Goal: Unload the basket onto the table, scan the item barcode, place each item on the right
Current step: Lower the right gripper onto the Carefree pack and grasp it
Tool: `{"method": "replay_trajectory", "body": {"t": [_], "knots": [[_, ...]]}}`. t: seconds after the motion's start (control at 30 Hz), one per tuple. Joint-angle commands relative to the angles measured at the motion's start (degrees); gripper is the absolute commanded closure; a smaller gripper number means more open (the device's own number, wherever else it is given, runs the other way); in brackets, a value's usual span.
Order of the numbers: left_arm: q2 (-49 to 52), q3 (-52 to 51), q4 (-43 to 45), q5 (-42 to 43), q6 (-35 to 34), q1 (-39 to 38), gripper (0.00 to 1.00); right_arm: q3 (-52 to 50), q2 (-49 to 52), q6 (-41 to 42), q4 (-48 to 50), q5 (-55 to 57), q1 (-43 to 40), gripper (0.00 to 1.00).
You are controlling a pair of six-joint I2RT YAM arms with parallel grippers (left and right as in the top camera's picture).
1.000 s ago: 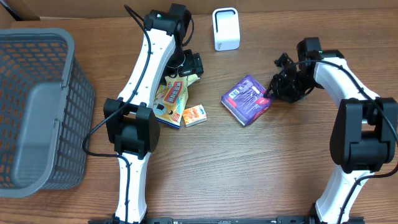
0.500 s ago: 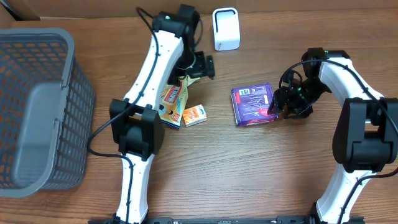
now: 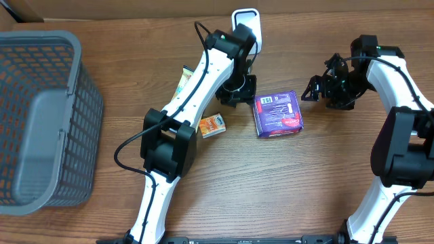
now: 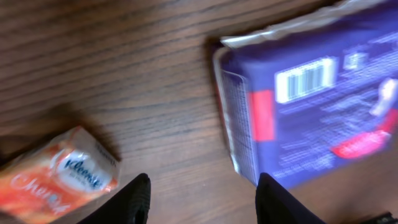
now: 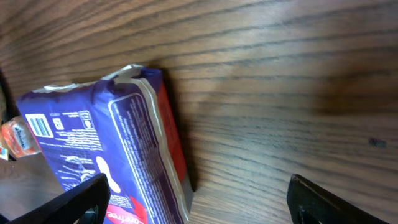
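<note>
- The right end effector (image 3: 313, 90) has released the pack (image 3: 278, 114) and backed off, its jaws wide and empty.
- The pack now lies flat on the worktop (image 3: 271, 190), barcode (image 4: 309, 79) up, near the scanner (image 3: 245, 27).
- The left end effector (image 4: 202, 200) has swung to the pack's left edge, half open and holding nothing, so a handover looks likely.

site: shop-checkout mockup | cues: grey shopping basket (image 3: 89, 115), white barcode scanner (image 3: 245, 16), purple pack (image 3: 278, 114) and tissue pack (image 3: 212, 125) on wood counter (image 3: 271, 190)
</note>
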Motion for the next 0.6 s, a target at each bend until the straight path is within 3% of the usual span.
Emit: {"method": "replay_trajectory", "body": {"t": [0.0, 0.1, 0.17, 0.2, 0.27, 0.37, 0.57], "knots": [[0.0, -5.0, 3.0, 6.1, -1.3, 0.9, 0.52, 0.5, 0.2, -2.0, 0.6, -4.4, 0.5, 0.08], [0.0, -8.9, 7.8, 13.4, -0.3, 0.9, 0.53, -0.6, 0.2, -2.6, 1.4, -5.7, 0.6, 0.08], [0.0, -12.1, 11.0, 15.3, -0.5, 0.7, 0.65, -1.9, 0.2, -2.6, 2.5, -5.7, 0.6, 0.08], [0.0, -12.8, 11.5, 15.3, -0.9, 0.6, 0.78, -2.4, 0.2, -2.6, 2.8, -5.7, 0.6, 0.09], [0.0, -14.5, 12.9, 15.3, -2.0, 0.6, 0.94, -2.8, 0.2, -2.6, 2.8, -5.7, 0.6, 0.16], [0.0, -16.5, 15.8, 15.1, -4.4, 0.6, 0.96, -3.0, 0.2, -2.6, 2.8, -5.7, 0.6, 0.28], [0.0, -18.3, 22.8, 14.9, -8.2, 0.5, 0.96, -3.1, 0.2, -1.0, 2.5, -7.5, 1.1, 0.32]]}}
